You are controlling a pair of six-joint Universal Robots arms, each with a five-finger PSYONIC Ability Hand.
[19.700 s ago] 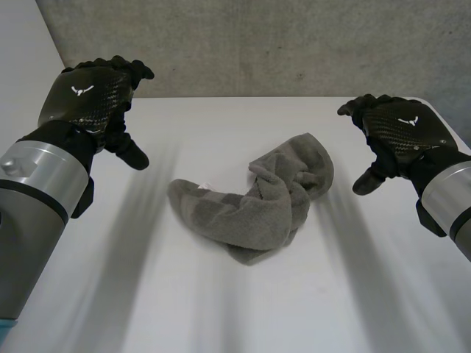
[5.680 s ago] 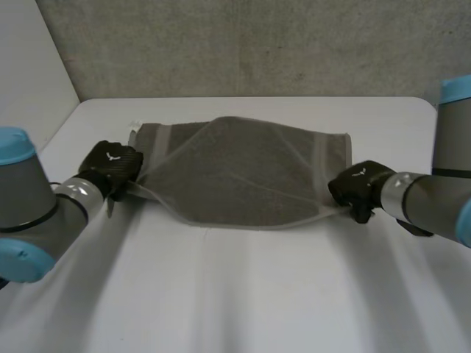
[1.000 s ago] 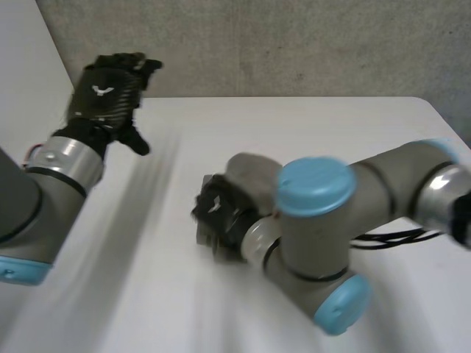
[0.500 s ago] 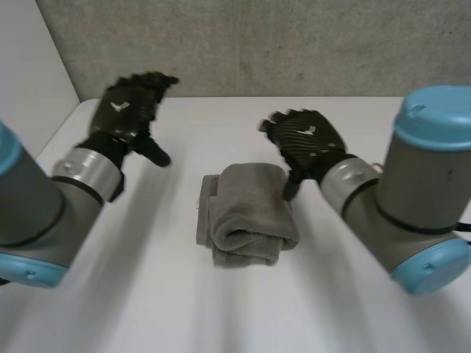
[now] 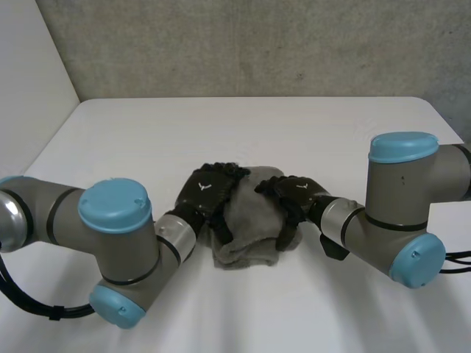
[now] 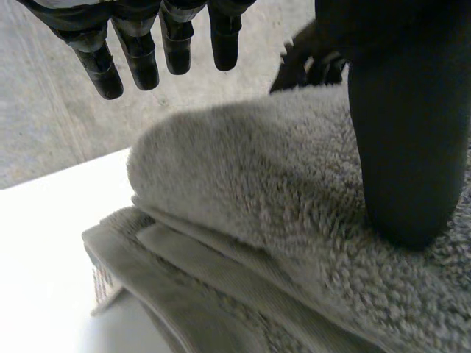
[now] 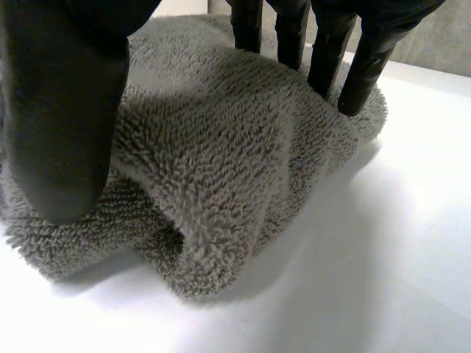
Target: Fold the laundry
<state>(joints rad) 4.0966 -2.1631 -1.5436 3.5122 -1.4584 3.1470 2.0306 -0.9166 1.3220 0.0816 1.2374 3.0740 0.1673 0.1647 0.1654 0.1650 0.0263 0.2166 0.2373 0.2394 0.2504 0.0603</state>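
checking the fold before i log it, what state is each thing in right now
towel: folded into a thick bundle, lying flat on the table
left robot hand: open, moving down at one side of the towel, fingers straight, thumb over its top
right robot hand: open, on the towel's other side, straight fingers touching it, thumb against it

A white table (image 5: 309, 129), wide from left to right. Lying directly on it, about midway between its left and right sides, is a grey terry towel (image 5: 249, 234) — folded into a small, thick bundle of several layers.
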